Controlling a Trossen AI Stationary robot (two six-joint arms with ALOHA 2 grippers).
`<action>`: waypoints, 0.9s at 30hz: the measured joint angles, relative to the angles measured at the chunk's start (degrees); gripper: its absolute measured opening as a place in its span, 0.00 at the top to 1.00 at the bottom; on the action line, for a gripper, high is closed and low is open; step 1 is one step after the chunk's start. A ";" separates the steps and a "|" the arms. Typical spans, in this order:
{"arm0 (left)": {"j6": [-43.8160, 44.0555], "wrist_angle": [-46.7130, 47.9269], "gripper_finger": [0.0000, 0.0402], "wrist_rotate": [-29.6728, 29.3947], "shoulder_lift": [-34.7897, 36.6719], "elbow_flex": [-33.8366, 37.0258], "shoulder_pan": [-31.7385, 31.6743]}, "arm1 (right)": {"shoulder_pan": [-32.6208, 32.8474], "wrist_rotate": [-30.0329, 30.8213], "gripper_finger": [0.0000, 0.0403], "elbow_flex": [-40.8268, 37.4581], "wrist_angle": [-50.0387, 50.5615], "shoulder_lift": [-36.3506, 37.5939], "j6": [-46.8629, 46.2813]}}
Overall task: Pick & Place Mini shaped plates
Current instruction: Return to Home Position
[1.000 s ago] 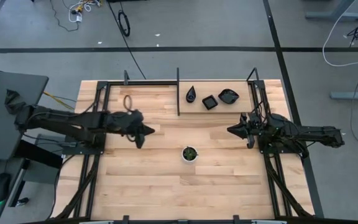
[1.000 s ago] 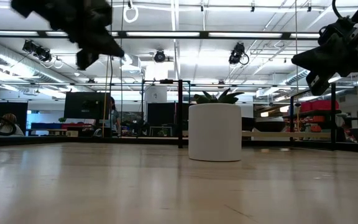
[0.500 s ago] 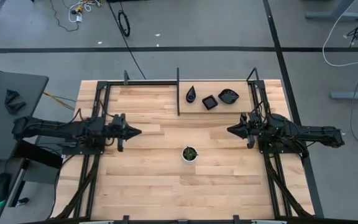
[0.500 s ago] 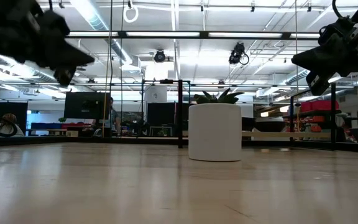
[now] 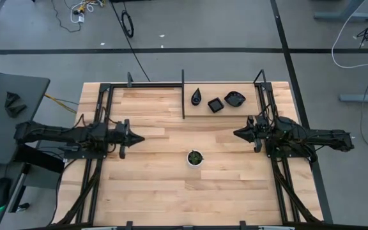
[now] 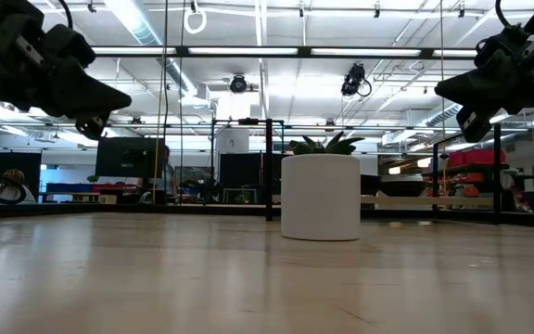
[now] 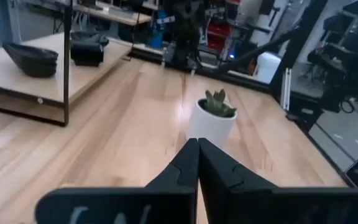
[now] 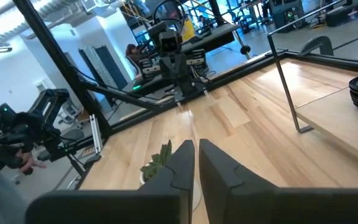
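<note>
The mini shaped plates are glossy black dishes in three small stacks: teardrop point(image 5: 197, 97), square point(image 5: 215, 105) and leaf-shaped point(image 5: 234, 98). They rest on a raised light board point(image 5: 225, 112) at the table's far side. The left wrist view shows all three stacks point(image 7: 31, 57) point(image 7: 87, 48). My left gripper point(image 5: 136, 137) hangs shut and empty over the table's left part, pointing level toward the right edge point(image 7: 197, 143). My right gripper point(image 5: 236, 133) hangs shut and empty at the right, pointing toward the left edge point(image 8: 196, 146).
A small white cup with a green plant point(image 5: 195, 157) stands mid-table between the two grippers point(image 7: 213, 118). A dark upright post point(image 5: 183, 94) borders the raised board on its left. Black frame rails point(image 5: 107, 115) run along both sides. Bare wood lies toward the near edge.
My left gripper has drawn back toward the table's left edge and come down, tipping from a downward slant to nearly level and rolling a little. It has stayed shut and empty. My right arm has kept still.
</note>
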State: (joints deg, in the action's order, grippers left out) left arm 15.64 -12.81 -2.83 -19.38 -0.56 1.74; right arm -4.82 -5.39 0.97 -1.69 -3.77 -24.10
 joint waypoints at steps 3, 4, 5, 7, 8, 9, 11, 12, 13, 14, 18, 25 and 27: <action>-0.24 -0.71 0.99 -0.38 0.00 0.00 0.00 | 0.02 0.00 0.93 0.00 0.00 0.00 0.00; -0.27 -0.87 0.99 -0.40 0.00 0.00 -0.02 | 0.00 0.00 0.93 0.00 0.00 0.00 0.00; -0.35 -1.34 0.99 -0.38 0.00 0.00 -0.02 | 0.02 0.00 0.93 0.00 0.00 0.00 -0.02; -0.47 -1.82 0.99 -0.35 0.61 0.02 -0.02 | 0.01 0.00 0.93 0.00 0.00 0.00 -0.01; -0.83 -2.01 0.99 0.03 1.19 0.02 -0.01 | 0.01 0.00 0.93 0.00 0.00 0.00 -0.01; -1.44 -2.45 0.99 0.62 1.88 0.02 -0.02 | 0.00 0.00 0.93 0.00 0.00 0.00 -0.02; -2.74 -3.18 0.99 1.57 4.09 0.02 -0.02 | 0.01 0.00 0.93 0.00 0.00 0.00 0.00; -3.14 -3.38 0.99 1.83 5.53 0.02 -0.02 | 0.02 0.00 0.93 0.00 0.00 0.00 0.00; -3.59 -3.24 0.99 1.90 7.11 0.02 -0.02 | 0.02 0.00 0.93 0.00 0.00 0.00 0.00; -4.03 -3.09 0.99 2.10 8.79 0.02 -0.02 | 0.02 0.00 0.93 0.00 0.00 0.00 -0.02; -4.35 -1.56 0.99 2.64 15.04 0.04 -0.02 | 0.01 0.00 0.93 0.00 0.00 0.00 -0.01; -5.29 -0.26 0.99 3.14 19.26 0.04 -0.02 | 0.02 0.00 0.93 0.02 0.02 0.00 -0.02; -5.99 0.72 0.99 3.12 19.23 0.04 -0.02 | 0.00 -0.04 0.93 0.02 0.02 0.00 -0.02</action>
State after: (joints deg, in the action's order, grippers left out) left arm 9.65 -12.10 0.30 -0.14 -0.51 1.72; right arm -4.82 -5.43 0.99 -1.67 -3.77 -24.12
